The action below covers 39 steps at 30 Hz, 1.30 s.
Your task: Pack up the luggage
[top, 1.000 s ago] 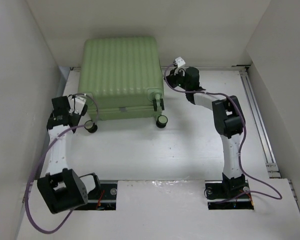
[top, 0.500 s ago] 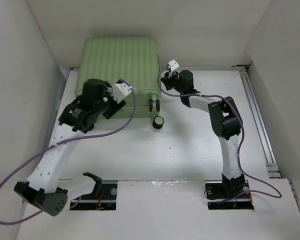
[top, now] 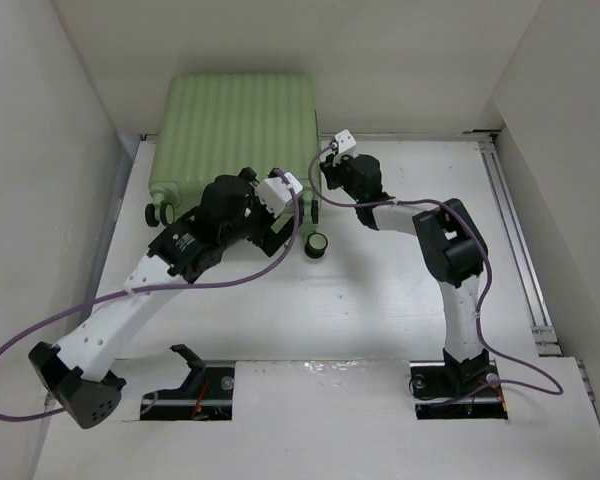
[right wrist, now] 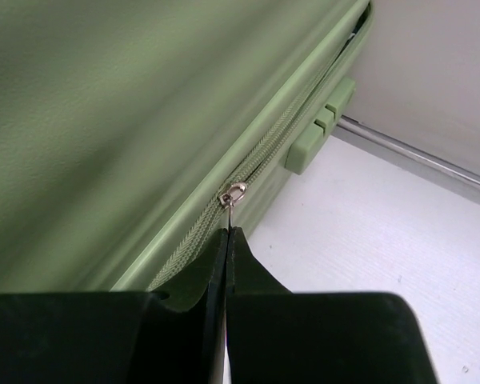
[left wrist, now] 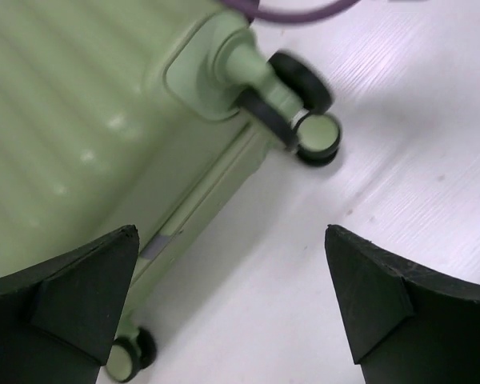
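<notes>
The luggage (top: 235,130) is a pale green ribbed suitcase lying flat and closed at the back of the table. My left gripper (top: 278,228) hangs open over the table beside its near edge, close to the right front wheel (top: 318,244). The left wrist view shows the fingers (left wrist: 88,296) wide apart, nothing between them, with the shell (left wrist: 80,104) and a wheel (left wrist: 316,132) ahead. My right gripper (top: 322,176) is at the luggage's right side. In the right wrist view it (right wrist: 226,230) is shut on the metal zipper pull (right wrist: 234,194) on the side seam (right wrist: 192,232).
White walls stand close behind and to both sides of the table. A metal rail (top: 510,220) runs along the right edge. A small green foot block (right wrist: 316,132) sticks out of the luggage's side. The other front wheel (top: 160,212) sits at the left.
My left arm swung from the luggage's left corner across to its near right edge, and its jaws opened wide. The luggage shifted back and left. The right gripper stayed shut and followed slightly left.
</notes>
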### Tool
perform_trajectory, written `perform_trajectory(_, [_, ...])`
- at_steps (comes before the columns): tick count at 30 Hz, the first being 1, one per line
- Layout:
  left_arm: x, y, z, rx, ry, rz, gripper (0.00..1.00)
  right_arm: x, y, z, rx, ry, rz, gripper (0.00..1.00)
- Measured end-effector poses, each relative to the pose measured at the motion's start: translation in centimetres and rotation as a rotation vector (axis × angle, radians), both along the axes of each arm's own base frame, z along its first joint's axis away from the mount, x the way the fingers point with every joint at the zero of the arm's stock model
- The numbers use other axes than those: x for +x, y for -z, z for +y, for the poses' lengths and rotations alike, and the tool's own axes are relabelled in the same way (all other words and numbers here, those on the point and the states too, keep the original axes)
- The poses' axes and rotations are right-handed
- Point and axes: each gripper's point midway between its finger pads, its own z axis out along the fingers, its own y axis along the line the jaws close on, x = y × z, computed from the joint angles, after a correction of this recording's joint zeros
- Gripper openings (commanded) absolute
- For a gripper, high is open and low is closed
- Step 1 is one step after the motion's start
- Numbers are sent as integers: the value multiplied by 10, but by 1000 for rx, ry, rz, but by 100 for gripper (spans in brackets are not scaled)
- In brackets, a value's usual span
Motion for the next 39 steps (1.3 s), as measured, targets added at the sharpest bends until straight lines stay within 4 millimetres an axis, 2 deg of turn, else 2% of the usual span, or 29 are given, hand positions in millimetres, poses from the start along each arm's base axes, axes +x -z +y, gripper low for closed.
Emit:
perform_trajectory(3, [-14, -10, -20, -97, -6, -16, 100, -4, 0, 1, 13, 23, 2, 0])
perform_trajectory(5, [-16, -10, -38, -136, -33, -1, 100, -7, 1, 1, 19, 40, 7, 0])
perform_trajectory(9, [-10, 19, -67, -165, -166, 103, 100, -12, 2, 2, 48, 60, 27, 0])
perform_trajectory(12, [6, 42, -72, -168, -311, 157, 100, -13, 2, 3, 66, 64, 35, 0])
perform_trajectory(15, [20, 54, -73, -156, -418, 165, 100, -13, 1, 3, 76, 64, 40, 0])
perform_trajectory(22, [51, 44, -73, -150, -576, 81, 100, -18, 4, 3, 114, 58, 39, 0])
perform_trajectory(26, [55, 55, -78, -104, -605, 62, 67, -20, 5, 2, 140, 45, 45, 0])
perform_trajectory(27, [54, 59, -79, -90, -604, 64, 49, -21, 5, 3, 143, 37, 46, 0])
perform_trajectory(29, [54, 64, -77, -63, -612, 59, 40, -21, 5, 2, 145, 26, 47, 0])
perform_trajectory(32, [55, 61, -76, -78, -625, 52, 28, -21, 4, 2, 149, 15, 49, 0])
perform_trajectory(34, [55, 61, -76, -78, -626, 53, 13, -21, 5, 3, 150, 13, 50, 0])
perform_trajectory(35, [55, 61, -76, -78, -626, 53, 0, -21, 5, 2, 150, 12, 51, 0])
perform_trajectory(39, [56, 62, -75, -71, -632, 49, 0, -21, 4, 2, 154, 2, 54, 0])
